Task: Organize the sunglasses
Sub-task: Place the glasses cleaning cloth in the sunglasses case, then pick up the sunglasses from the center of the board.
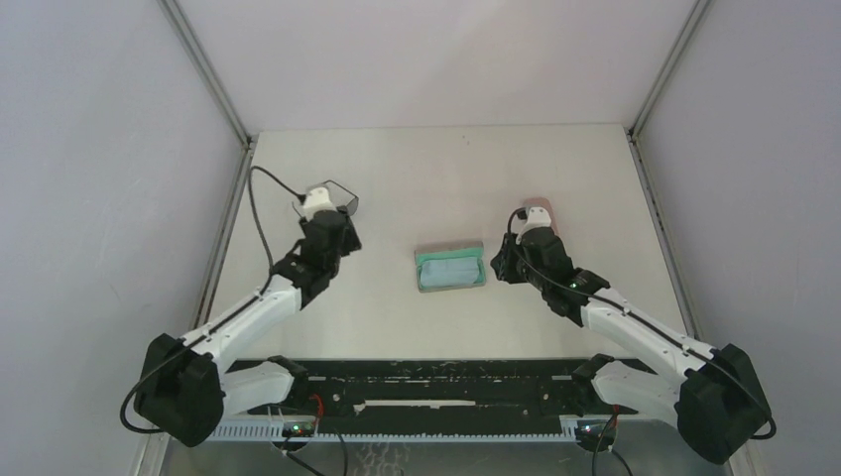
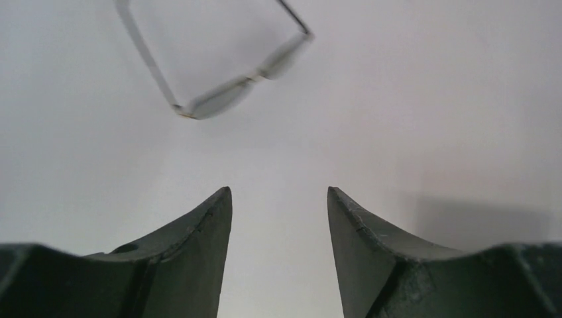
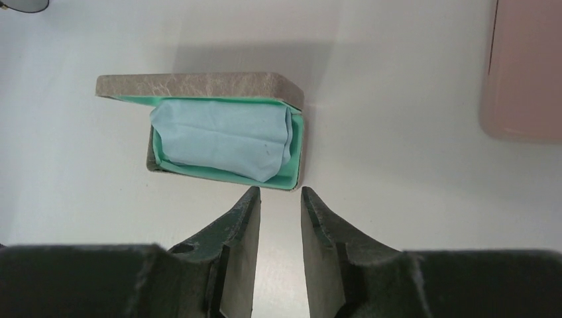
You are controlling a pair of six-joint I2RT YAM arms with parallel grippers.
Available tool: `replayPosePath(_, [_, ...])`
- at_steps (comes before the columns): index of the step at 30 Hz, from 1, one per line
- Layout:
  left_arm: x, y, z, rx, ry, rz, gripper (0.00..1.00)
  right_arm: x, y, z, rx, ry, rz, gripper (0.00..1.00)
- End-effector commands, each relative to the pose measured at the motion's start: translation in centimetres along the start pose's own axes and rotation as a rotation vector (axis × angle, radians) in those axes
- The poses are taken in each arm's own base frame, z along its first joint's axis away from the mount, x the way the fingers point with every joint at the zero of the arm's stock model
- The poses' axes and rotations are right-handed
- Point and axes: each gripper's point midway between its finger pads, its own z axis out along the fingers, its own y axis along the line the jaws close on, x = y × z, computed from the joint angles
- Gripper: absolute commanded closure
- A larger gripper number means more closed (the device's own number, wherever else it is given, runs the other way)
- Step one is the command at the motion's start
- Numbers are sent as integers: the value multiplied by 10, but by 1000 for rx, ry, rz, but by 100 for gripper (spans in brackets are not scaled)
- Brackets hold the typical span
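Observation:
One pair of sunglasses (image 1: 346, 197) with a thin dark frame lies on the table at the back left. It appears blurred near the top of the left wrist view (image 2: 219, 99). My left gripper (image 1: 332, 230) hovers just in front of it, open (image 2: 278, 190), with only bare table between the fingers. My right gripper (image 1: 503, 266) is near the right end of an open case. Its jaws (image 3: 280, 189) stand a little apart with nothing between them. A dark lens edge (image 3: 20, 4) shows in the corner of the right wrist view.
The open grey-brown case (image 3: 199, 85) has a teal lining and holds a folded light blue cloth (image 3: 222, 136); it sits mid-table (image 1: 451, 266). A closed pink case (image 3: 523, 73) lies to its right, partly behind my right wrist (image 1: 540, 204). Grey walls enclose the table.

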Motion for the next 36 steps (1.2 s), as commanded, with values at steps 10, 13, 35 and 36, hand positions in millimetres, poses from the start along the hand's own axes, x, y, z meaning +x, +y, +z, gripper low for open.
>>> replayPosePath(10, [-71,123,66,-429,-8,-332,29,13,15,-8,-63,4,17,71])
replayPosePath(13, [-70,127,82,-428,37,-333,29,15,17,-8,-71,10,18,70])
replayPosePath(35, [-35,139,135,-441,260,-248,44,17,14,-9,-60,9,22,70])
replayPosePath(36, [-33,139,137,-441,266,-251,45,16,15,-9,-62,8,21,70])
